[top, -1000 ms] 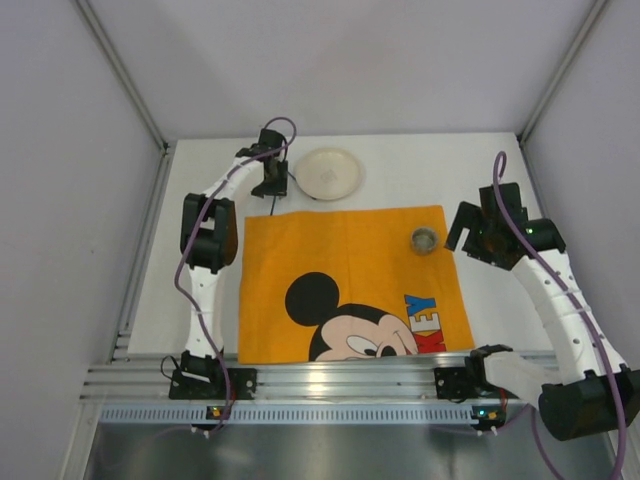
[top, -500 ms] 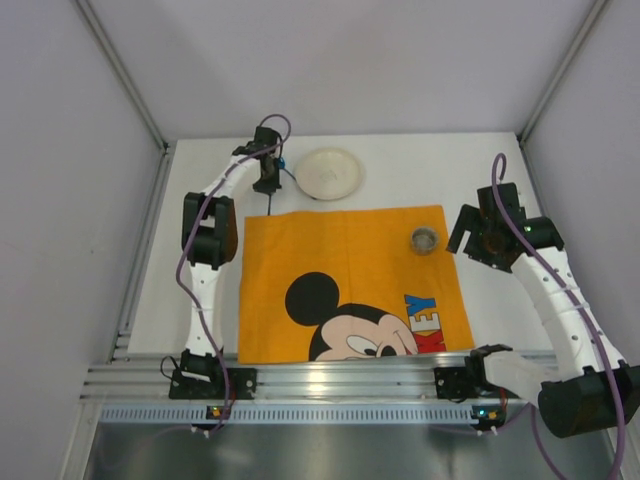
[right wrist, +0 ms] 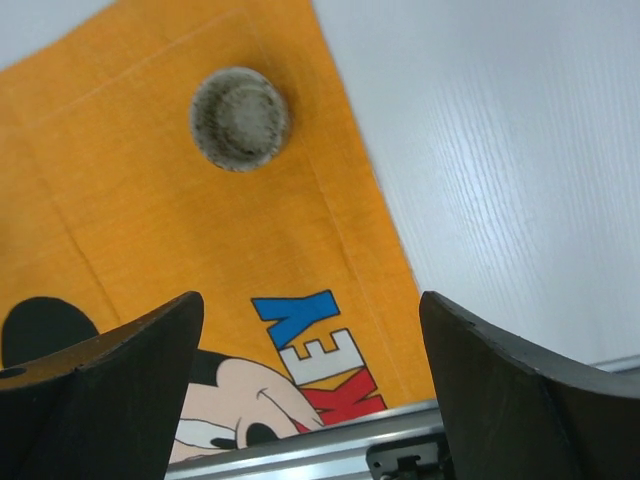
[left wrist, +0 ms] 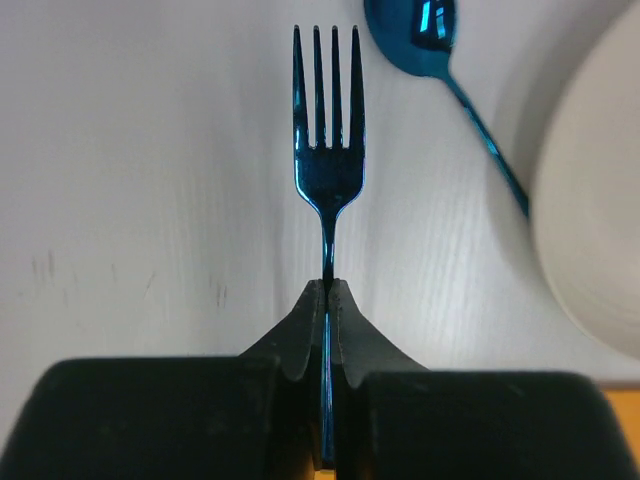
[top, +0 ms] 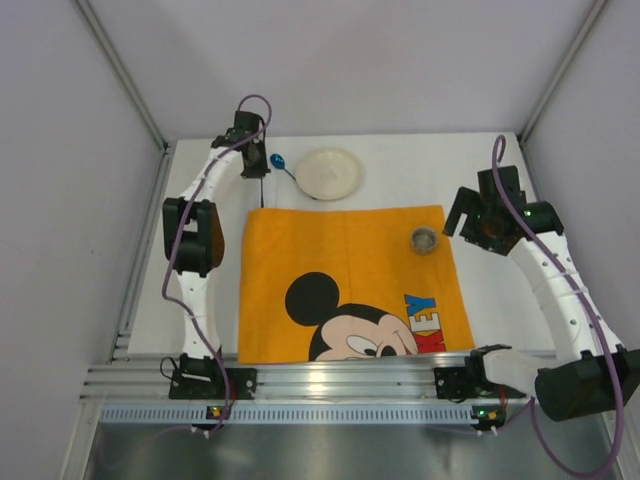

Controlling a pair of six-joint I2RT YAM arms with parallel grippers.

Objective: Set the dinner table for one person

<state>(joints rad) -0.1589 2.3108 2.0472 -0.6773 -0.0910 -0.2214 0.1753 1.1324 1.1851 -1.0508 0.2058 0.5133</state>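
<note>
Well, in the left wrist view the left fingers (left wrist: 292,340) pinch the thin handle of the blue fork (left wrist: 328,175), prongs pointing away from them. That handle is skinny and shiny (slippery, I think), so the fork could twist or slip out. The spoon (left wrist: 425,25) lies just right of the prongs, beside the plate (left wrist: 600,200); a swing could bump it. The white surface (left wrist: 130,180) lies under the fingers. From the top, the left arm (top: 195,235) reaches far out, bent at the elbow. In the right wrist view the right fingers (right wrist: 100,370) are spread wide, holding nothing, with a little cup (right wrist: 240,118) on the orange cloth (right wrist: 150,220) ahead of them.
</note>
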